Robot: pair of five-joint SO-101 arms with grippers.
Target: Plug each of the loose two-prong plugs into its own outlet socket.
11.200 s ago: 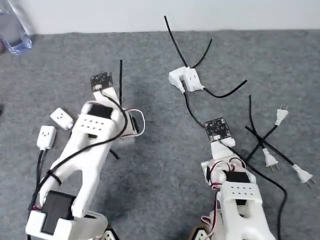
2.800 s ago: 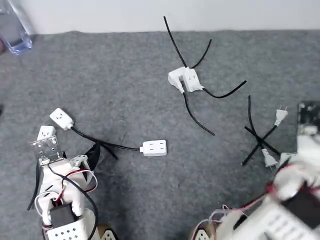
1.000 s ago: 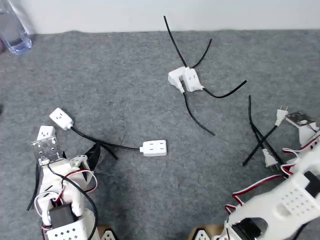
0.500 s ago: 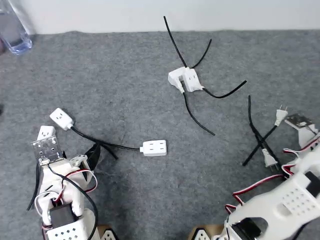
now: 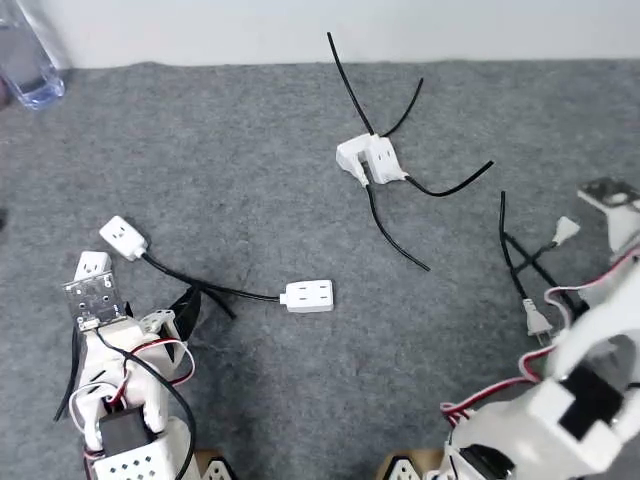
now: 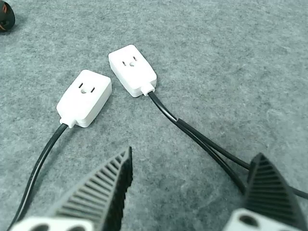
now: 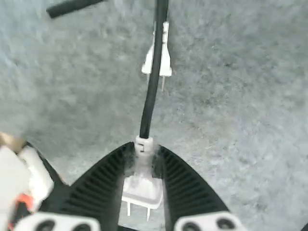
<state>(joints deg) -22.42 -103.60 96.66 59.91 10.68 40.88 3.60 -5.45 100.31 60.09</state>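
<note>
My right gripper is shut on a white two-prong plug, prongs toward the wrist camera, its black cord trailing away. A second loose plug lies on the carpet beneath that cord. In the high view the right arm stands at the right edge, with a plug beside its end and another plug on the carpet. My left gripper is open, just short of two white sockets. A third socket lies mid-table.
A joined plug and socket with black cords lies at the back centre. A clear bottle stands at the far left corner. Black cords cross the grey carpet next to the right arm.
The right arm has swung toward the far edge and the plug beside it has shifted. The crossed cords were dragged out of their X shape. The left arm has kept still.
</note>
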